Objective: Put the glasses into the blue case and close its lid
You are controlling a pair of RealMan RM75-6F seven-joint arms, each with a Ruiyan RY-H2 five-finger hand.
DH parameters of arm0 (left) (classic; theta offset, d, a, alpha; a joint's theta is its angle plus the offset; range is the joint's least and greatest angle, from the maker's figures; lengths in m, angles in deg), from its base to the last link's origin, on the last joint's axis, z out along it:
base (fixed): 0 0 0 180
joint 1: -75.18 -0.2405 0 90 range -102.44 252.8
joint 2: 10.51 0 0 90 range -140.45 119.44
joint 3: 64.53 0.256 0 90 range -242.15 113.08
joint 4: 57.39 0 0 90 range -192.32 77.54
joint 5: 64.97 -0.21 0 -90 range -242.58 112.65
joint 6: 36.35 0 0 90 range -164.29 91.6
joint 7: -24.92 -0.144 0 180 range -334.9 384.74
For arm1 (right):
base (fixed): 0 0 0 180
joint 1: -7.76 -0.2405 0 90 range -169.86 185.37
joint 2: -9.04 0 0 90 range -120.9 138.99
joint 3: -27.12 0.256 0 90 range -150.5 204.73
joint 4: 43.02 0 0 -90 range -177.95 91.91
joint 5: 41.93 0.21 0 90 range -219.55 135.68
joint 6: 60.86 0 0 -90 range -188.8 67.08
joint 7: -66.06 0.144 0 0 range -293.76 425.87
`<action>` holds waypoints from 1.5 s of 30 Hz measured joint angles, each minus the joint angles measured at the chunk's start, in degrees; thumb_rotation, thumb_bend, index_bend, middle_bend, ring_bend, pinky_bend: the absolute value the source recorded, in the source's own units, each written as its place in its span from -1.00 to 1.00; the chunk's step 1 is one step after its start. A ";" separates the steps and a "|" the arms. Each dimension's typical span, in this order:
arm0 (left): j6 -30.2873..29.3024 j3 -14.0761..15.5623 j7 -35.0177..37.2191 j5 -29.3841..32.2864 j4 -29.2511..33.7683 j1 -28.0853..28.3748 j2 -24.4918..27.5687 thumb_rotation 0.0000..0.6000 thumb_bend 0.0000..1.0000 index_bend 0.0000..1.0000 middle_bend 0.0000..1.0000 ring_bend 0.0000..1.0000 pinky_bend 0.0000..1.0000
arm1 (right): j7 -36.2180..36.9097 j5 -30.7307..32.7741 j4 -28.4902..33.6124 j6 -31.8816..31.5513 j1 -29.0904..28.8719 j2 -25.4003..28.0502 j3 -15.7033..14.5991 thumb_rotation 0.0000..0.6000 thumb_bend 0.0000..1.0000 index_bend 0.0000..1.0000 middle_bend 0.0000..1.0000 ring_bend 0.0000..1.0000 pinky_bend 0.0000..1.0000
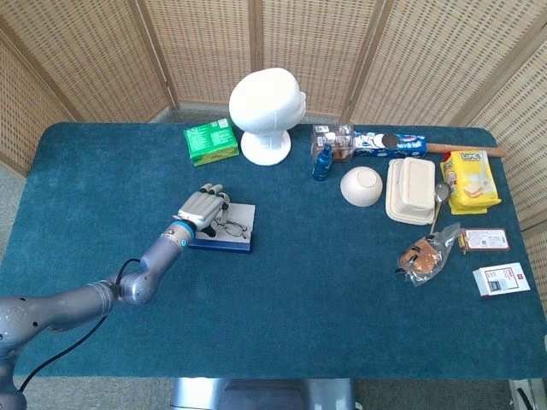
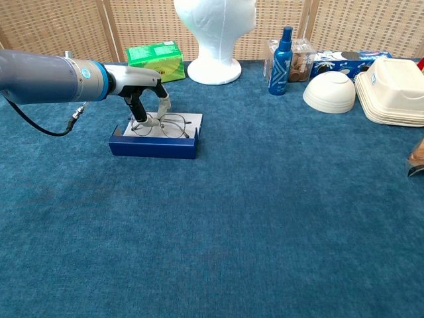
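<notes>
Glasses (image 2: 162, 125) lie in the open blue case (image 2: 154, 145), on its white inside, with the lenses side by side. The fingers (image 2: 161, 101) of the left hand (image 2: 140, 106) point down over the middle of the glasses, and the thin frame sits between the thumb and a finger there. From these pictures one cannot tell for sure if the fingers pinch the frame or just touch it. In the head view the hand (image 1: 198, 210) covers the left part of the case (image 1: 224, 239) and the glasses (image 1: 233, 228) peek out beside it. The grey arm (image 2: 46, 78) comes in from the left, low over the blue bench (image 2: 265, 218).

Behind the case stands a white foam head (image 2: 215, 30), with a green box (image 2: 156, 59) to its left. A blue bottle (image 2: 281, 53), a white bowl (image 2: 330, 93) turned upside down and a white food box (image 2: 396, 89) sit further right. The right hand is not seen.
</notes>
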 measured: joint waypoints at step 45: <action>-3.20 3.15 -3.34 3.94 0.09 1.63 0.60 1.00 -0.38 -0.24 -0.83 -1.00 -1.00 | 0.65 0.41 -0.57 1.08 0.09 -0.20 0.41 0.95 -0.44 -0.99 -0.73 -1.00 -0.73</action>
